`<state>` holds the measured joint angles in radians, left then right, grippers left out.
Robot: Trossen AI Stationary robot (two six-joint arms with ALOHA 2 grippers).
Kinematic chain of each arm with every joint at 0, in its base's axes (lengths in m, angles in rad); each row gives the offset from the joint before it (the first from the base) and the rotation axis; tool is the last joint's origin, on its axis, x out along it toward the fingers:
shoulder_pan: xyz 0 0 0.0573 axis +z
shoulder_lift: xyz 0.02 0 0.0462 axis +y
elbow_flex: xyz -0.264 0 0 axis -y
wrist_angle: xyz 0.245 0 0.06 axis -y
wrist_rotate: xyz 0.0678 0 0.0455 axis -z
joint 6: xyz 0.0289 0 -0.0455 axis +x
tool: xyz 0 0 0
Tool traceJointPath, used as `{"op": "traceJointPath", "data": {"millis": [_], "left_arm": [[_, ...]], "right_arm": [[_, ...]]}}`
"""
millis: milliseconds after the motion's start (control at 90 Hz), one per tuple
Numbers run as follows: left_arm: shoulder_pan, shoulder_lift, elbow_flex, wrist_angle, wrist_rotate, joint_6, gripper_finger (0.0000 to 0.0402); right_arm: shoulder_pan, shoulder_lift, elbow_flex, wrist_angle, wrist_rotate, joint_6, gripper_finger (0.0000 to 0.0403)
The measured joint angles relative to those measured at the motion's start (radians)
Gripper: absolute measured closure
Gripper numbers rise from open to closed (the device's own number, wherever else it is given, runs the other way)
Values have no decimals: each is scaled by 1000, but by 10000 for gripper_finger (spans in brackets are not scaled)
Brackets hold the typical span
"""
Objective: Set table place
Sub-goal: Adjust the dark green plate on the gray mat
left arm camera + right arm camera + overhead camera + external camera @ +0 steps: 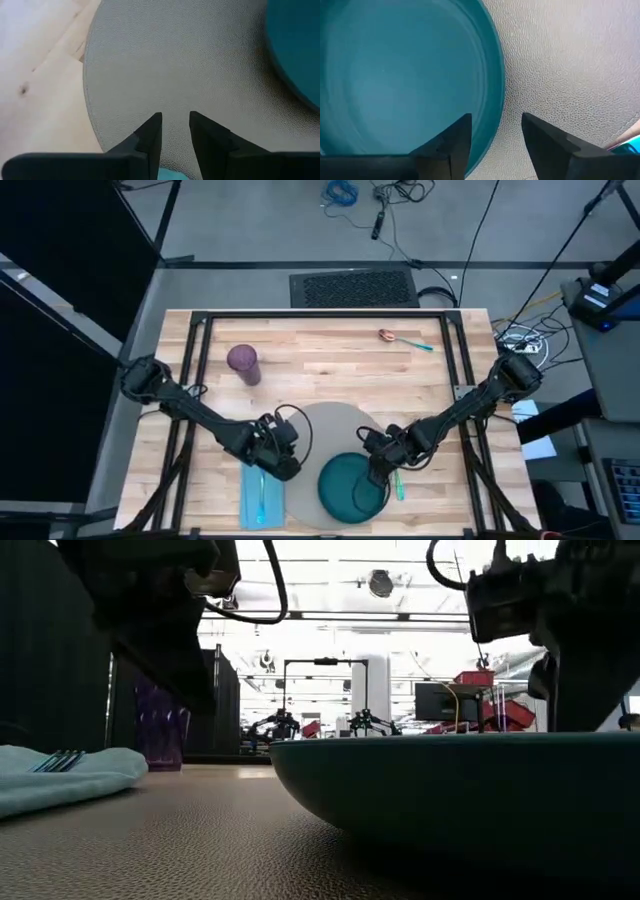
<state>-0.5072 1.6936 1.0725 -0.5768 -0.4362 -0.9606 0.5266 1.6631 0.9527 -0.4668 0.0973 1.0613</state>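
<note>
Hovering: right gripper (496, 142) open and empty, straddling the plate (395, 75) rim
Left gripper (175, 137): slightly parted, empty, over the placemat (190, 60)
Nearer arm: right, I'd say

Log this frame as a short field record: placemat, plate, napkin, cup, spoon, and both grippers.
placemat: grey round mat at the near-centre of the table
plate: teal plate on the mat's near right part
napkin: light blue napkin left of the mat, fork lying on it
cup: purple cup upright, far left
spoon: spoon at the far right
left gripper: left gripper open, empty, over the mat's left edge
right gripper: right gripper open, straddling the plate's rim
</note>
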Motion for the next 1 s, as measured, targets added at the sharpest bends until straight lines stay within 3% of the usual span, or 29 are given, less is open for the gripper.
{"op": "traceJointPath", "data": {"millis": [156, 333, 678, 1000], "left_arm": [[0, 0, 0, 3, 0, 0, 317], [0, 0, 0, 3, 0, 0, 317], [0, 0, 0, 3, -5, 3, 317], [0, 0, 0, 3, -7, 5, 317]], "right_arm": [[6, 10, 0, 4, -19, 1, 277], [6, 10, 0, 23, -19, -34, 388], [-4, 10, 2, 139, -15, -58, 402], [-96, 12, 45, 258, -12, -175, 403]]}}
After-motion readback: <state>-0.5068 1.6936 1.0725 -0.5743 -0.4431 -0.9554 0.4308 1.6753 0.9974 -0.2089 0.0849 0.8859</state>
